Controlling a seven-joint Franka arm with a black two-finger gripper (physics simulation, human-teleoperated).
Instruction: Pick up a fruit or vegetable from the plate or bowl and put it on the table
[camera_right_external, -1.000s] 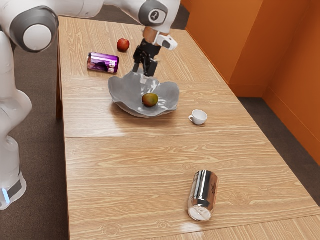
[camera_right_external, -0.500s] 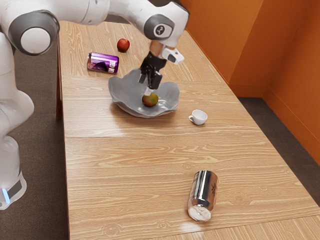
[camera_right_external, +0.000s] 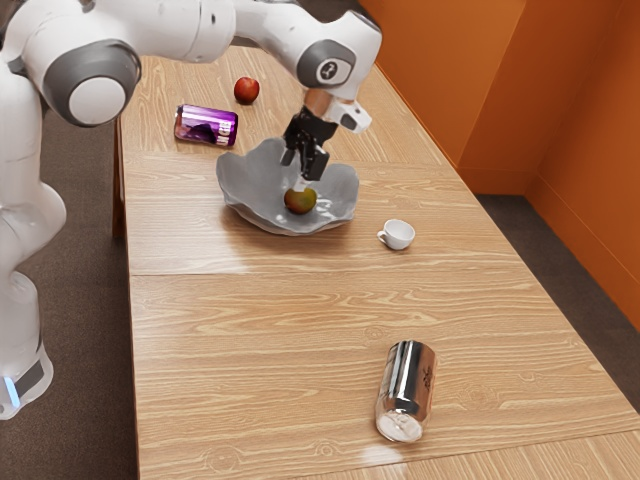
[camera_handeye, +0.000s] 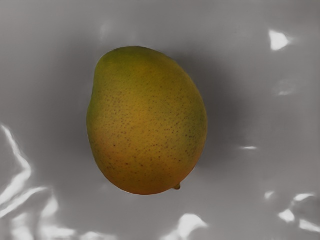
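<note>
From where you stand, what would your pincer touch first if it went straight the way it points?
Probably the mango in the grey bowl: my pincer points down toward it, though the gap is hard to judge.

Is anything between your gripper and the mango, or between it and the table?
Nothing visible stands between my gripper and the mango. The bowl's raised rim surrounds the mango, so it should probably be lifted over that to reach the table.
</note>
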